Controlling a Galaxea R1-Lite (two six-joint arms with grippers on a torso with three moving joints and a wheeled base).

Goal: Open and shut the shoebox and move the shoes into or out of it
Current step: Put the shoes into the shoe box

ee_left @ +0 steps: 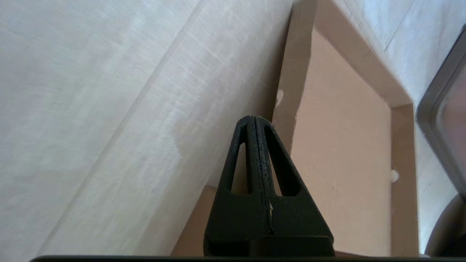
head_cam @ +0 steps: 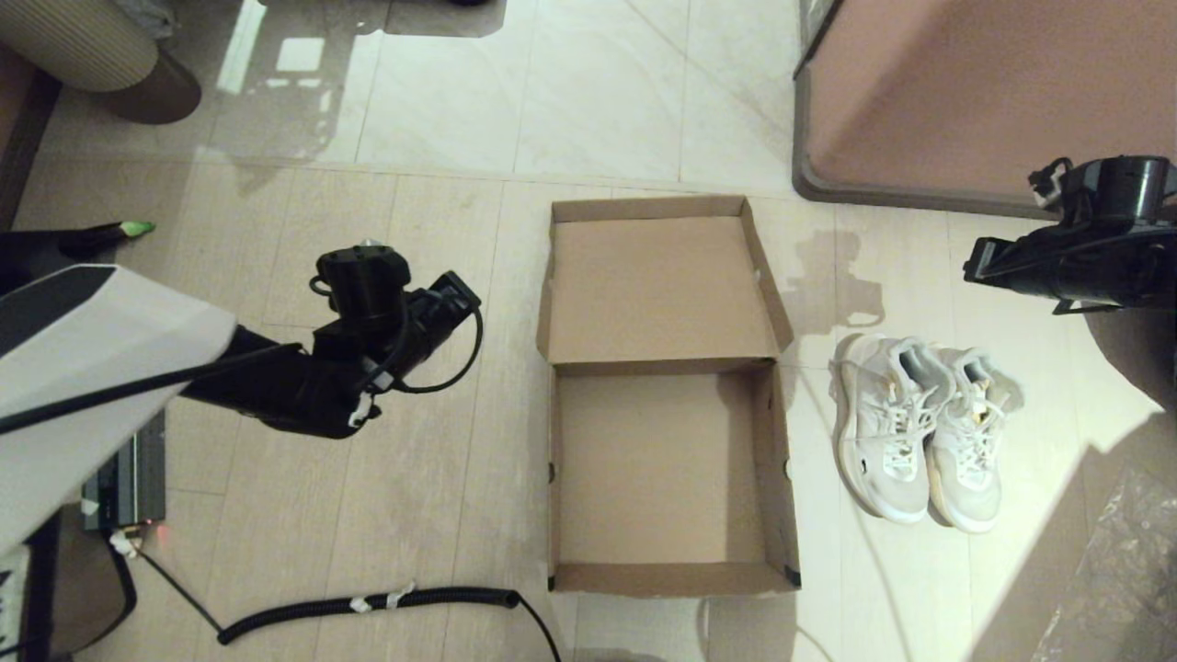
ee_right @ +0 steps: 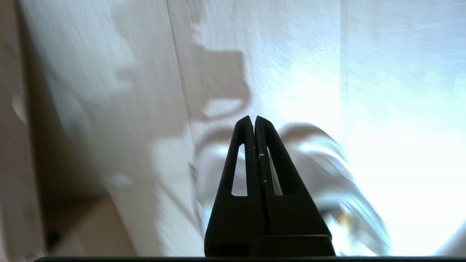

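Note:
The brown cardboard shoebox (head_cam: 662, 469) lies open and empty in the middle of the tiled floor, its lid (head_cam: 662, 294) flipped back flat on the far side. The white shoes (head_cam: 924, 432) stand side by side on the floor just right of the box, toes toward me. My left gripper (head_cam: 460, 292) hovers left of the lid, shut and empty; the left wrist view shows it (ee_left: 253, 117) beside the lid's edge (ee_left: 342, 145). My right gripper (head_cam: 984, 262) hangs far right, beyond the shoes, shut with nothing in it (ee_right: 253, 118); the shoes (ee_right: 327, 174) appear blurred behind it.
A large pinkish-brown panel with a grey rim (head_cam: 993, 92) stands at the back right, near the lid's corner. A black corrugated cable (head_cam: 368, 604) curls on the floor near the box's front left. Crinkled plastic sheeting (head_cam: 1122, 570) lies front right.

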